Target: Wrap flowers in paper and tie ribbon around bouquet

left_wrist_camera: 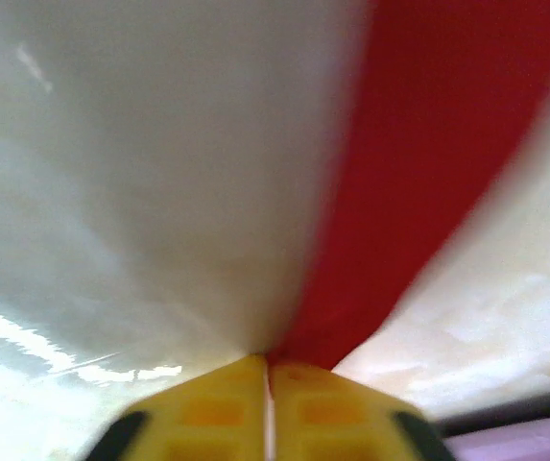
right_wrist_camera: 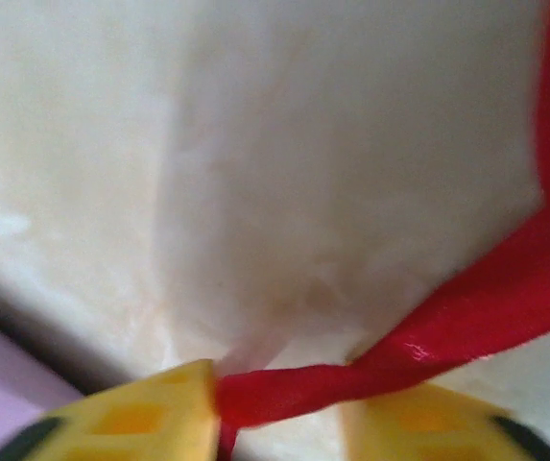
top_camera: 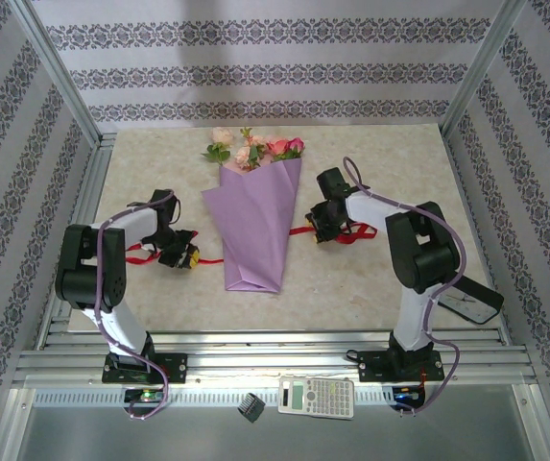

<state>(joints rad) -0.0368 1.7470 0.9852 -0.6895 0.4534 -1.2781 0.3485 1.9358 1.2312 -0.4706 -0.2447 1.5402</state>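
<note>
Left tool (left_wrist_camera: 269, 373) seemingly tight around ribbon (left_wrist_camera: 428, 144).

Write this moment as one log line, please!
left gripper: shut on ribbon | right gripper: open around ribbon | bouquet: wrapped, flat on table | ribbon: not tied yet

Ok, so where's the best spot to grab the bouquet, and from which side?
Probably the narrow lower end of the bouquet, from above, jaws spanning its width. It lies flat with the roses at the far end, and the purple paper tapers toward the near end, so there's least to crush there.
</note>
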